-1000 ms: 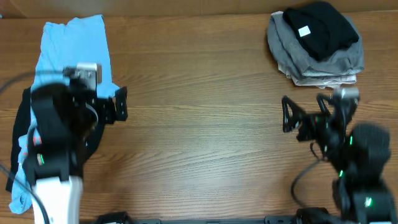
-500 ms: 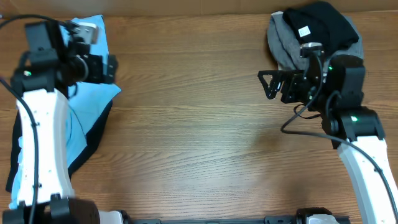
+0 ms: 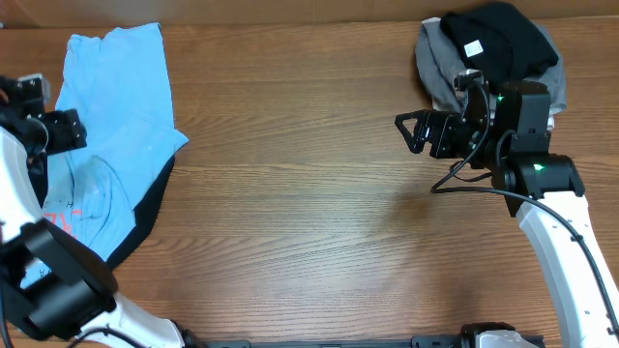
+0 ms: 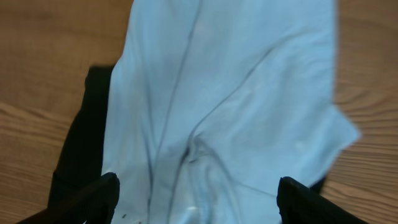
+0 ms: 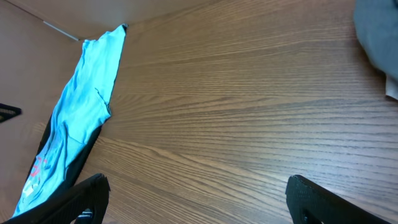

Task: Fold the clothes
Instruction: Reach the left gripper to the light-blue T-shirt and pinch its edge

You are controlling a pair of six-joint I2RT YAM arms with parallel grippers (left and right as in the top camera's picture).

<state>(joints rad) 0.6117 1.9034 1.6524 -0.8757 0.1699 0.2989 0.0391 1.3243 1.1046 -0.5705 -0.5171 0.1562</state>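
The clothes lie at the table's left: a light blue T-shirt stretched lengthwise, with red print near its front end, lies over a black garment that shows along its right edge. My left gripper hovers at the shirt's left edge. In the left wrist view its jaws stand open, wide apart over the blue shirt, the black garment to their left. My right gripper is open above bare wood, far from the clothes. The right wrist view has the shirt far left.
A stack of folded garments sits at the back right, grey with a black piece and white label on top, just behind my right arm. Its grey edge shows in the right wrist view. The wooden table spans the middle.
My left arm swung from above the shirt to the table's far left edge. My right arm moved from the front right to beside the folded stack. Both jaws narrowed slightly.
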